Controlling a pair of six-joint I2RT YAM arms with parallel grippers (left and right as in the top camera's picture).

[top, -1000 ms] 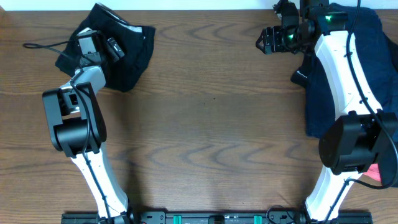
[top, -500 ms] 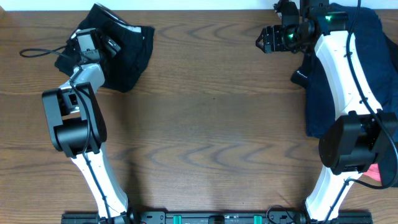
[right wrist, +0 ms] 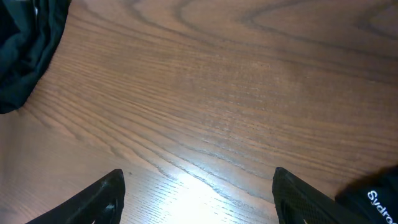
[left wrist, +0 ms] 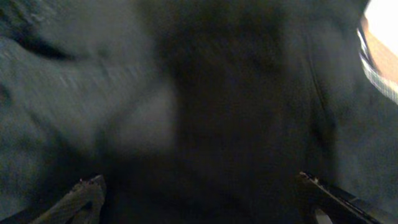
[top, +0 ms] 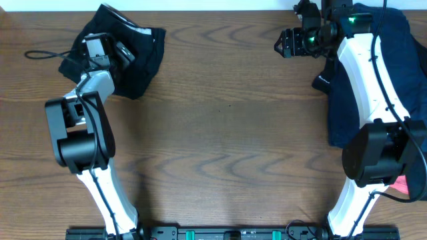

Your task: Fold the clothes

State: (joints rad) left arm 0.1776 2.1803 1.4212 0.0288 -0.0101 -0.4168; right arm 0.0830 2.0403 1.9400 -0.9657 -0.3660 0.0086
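shorts (top: 139, 61) bunched at the table (top: 220, 133) 11 o'clock corner, right under left gripper (top: 122, 52), jaws spread wide, nothing pinched. right gripper (top: 283, 43) at 1 o'clock, jaws parted, empty, well apart. left arm nearer.

A brown worktop (top: 227, 133) with wavy, dark wood grain fills nearly the whole overhead view. A thin pale strip (top: 200, 4) runs along its far edge; whether it is wall or floor cannot be told. A black rail (top: 220, 234) with small green parts lies along the near edge. In the right wrist view, a soft bright patch (right wrist: 186, 186) of reflected light shines on the wood.
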